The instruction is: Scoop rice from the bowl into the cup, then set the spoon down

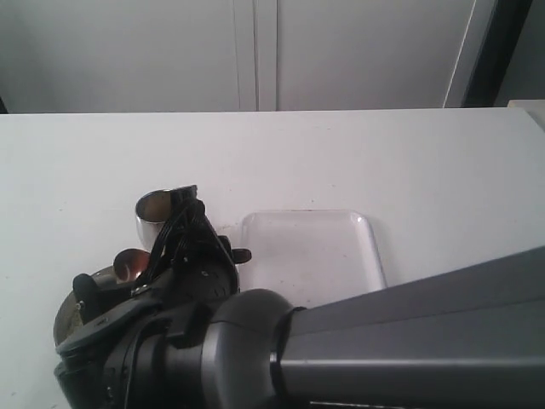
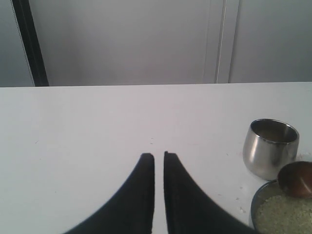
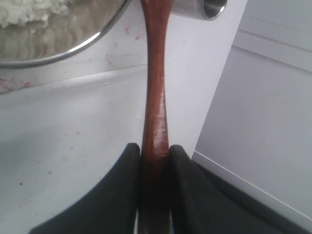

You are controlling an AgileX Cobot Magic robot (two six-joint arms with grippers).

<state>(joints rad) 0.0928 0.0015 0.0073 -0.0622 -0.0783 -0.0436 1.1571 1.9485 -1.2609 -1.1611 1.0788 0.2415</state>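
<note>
The spoon [image 3: 156, 87] is pinched in the right gripper [image 3: 155, 150]; the left gripper [image 2: 159, 157] is drawn almost together on nothing.

The spoon's handle is clamped between the right gripper's two dark fingers [image 3: 124, 165], which are pressed tight against it on both sides. Its head is held over the rim of the bowl [image 2: 254, 204], just beside the cup [image 2: 270, 146]; whether it is loaded cannot be told. The rice [image 2: 285, 214] is seen lying in the bowl. The left gripper's fingers are parted by only a narrow slit above the table [image 2: 73, 146], apart from the cup.
</note>
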